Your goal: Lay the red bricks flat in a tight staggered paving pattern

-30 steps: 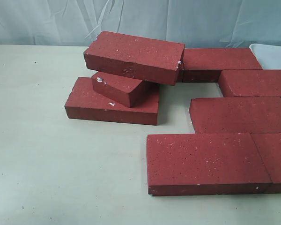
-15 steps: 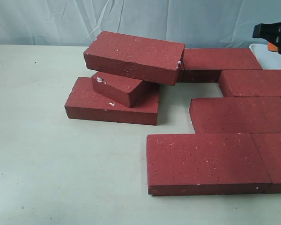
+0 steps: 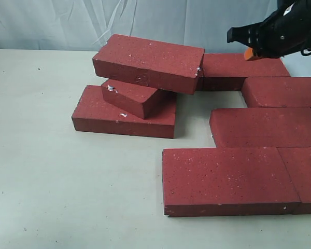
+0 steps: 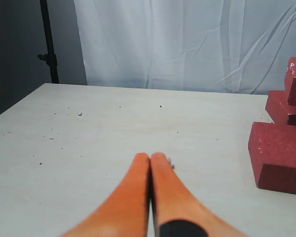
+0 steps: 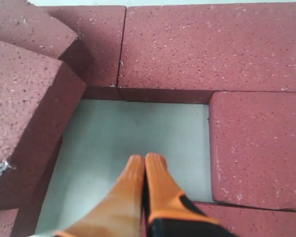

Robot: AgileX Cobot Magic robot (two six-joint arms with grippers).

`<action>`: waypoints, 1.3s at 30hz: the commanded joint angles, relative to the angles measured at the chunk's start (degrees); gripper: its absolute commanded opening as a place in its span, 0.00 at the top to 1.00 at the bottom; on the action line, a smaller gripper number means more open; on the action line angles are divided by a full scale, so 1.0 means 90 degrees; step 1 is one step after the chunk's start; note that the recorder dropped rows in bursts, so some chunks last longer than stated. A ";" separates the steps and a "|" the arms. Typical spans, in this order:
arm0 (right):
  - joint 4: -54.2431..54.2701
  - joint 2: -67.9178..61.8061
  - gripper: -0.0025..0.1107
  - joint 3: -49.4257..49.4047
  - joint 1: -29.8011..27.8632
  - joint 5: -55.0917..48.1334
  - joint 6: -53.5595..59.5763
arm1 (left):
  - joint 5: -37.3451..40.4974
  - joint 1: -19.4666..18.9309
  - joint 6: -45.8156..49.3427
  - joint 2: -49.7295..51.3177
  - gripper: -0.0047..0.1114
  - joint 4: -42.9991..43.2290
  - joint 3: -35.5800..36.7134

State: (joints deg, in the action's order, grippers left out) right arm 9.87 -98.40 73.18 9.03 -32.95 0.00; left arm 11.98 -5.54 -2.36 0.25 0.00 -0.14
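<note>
Nearest, the laid red bricks (image 3: 230,179) lie flat in staggered rows; behind them sits a heap (image 3: 124,118) of three, its top brick (image 3: 147,61) tilted. The right gripper (image 3: 249,53) hovers short of the back row, clenched and empty; the left gripper (image 4: 150,163), clenched on nothing, hangs over the table (image 4: 138,118); the step seems an approach, and taking the top brick calls for parted fingers.

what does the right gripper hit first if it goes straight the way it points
The right gripper would probably meet the bare table in the gap between red bricks; if shallower, the flat brick beyond. Depth is unclear.
</note>
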 commanded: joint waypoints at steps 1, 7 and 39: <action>0.0004 -0.0115 0.99 0.0065 0.0032 0.0119 0.0041 | -0.0036 -0.0001 -0.0009 -0.0028 0.96 0.0000 0.0016; 0.0124 -0.0173 0.99 0.0065 0.0032 0.0207 0.0054 | -0.0036 -0.0001 -0.0009 -0.0028 0.96 0.0000 0.0016; 0.0629 -0.1162 0.99 0.0605 0.0049 -0.0021 0.0596 | -0.2456 -0.0001 -0.0040 -0.0028 0.96 -0.1269 0.0016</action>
State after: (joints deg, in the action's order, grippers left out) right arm 15.16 -108.86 78.18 9.38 -33.70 4.33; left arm -8.36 -5.54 -2.36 0.25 -7.98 -0.14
